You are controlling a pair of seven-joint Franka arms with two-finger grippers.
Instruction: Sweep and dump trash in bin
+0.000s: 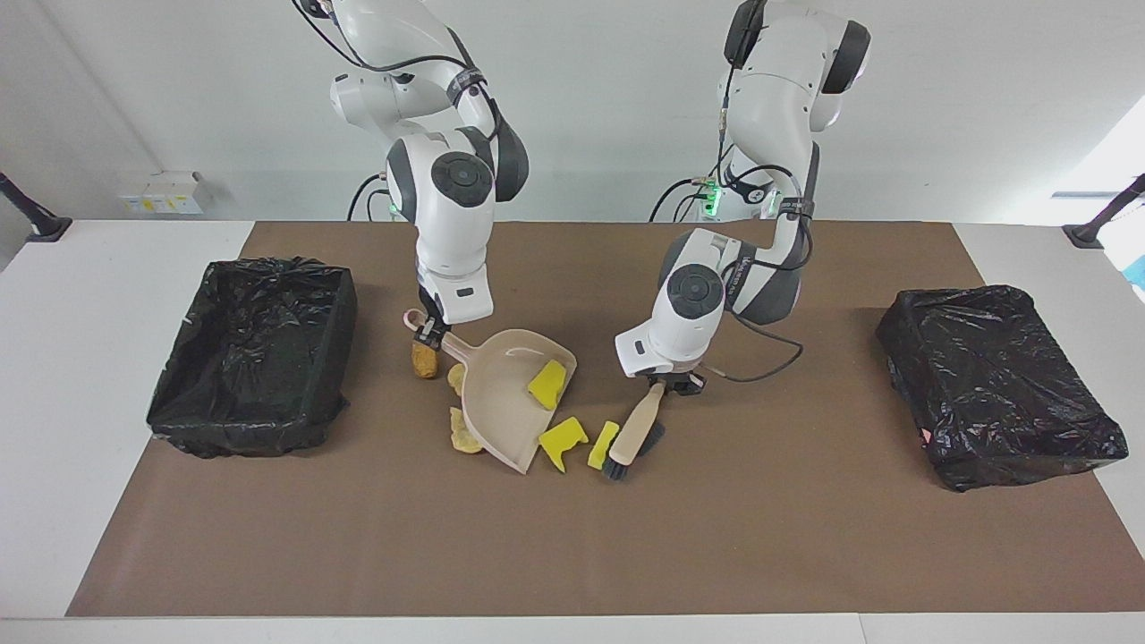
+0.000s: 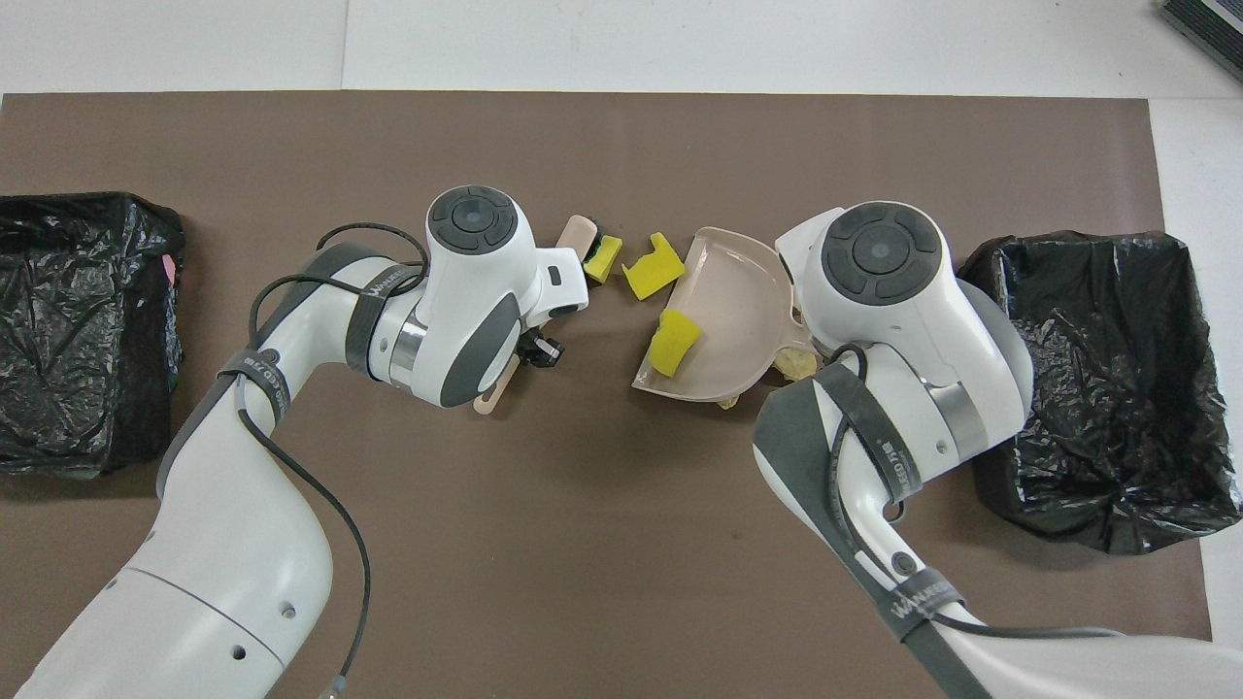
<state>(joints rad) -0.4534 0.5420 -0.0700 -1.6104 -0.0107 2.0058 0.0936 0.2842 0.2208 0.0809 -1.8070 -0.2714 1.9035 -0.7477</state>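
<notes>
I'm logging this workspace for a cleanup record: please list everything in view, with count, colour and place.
sponge bits: three, bright yellow; one in the dustpan, two on the mat between its mouth and the brush
crumbly lumps: three visible, tan; beside the dustpan, toward the right arm's end
dustpan: one, beige; mid-mat
brush: one, beige handle, black bristles; beside the loose sponge bits
bins: two, black-lined; one at each end of the mat
mat: one, brown; on the white table
right end effector: shut on the dustpan handle
left end effector: shut on the brush handle

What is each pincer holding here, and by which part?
Left pincer holds the brush by its handle's upper end; right pincer holds the dustpan by its handle.
</notes>
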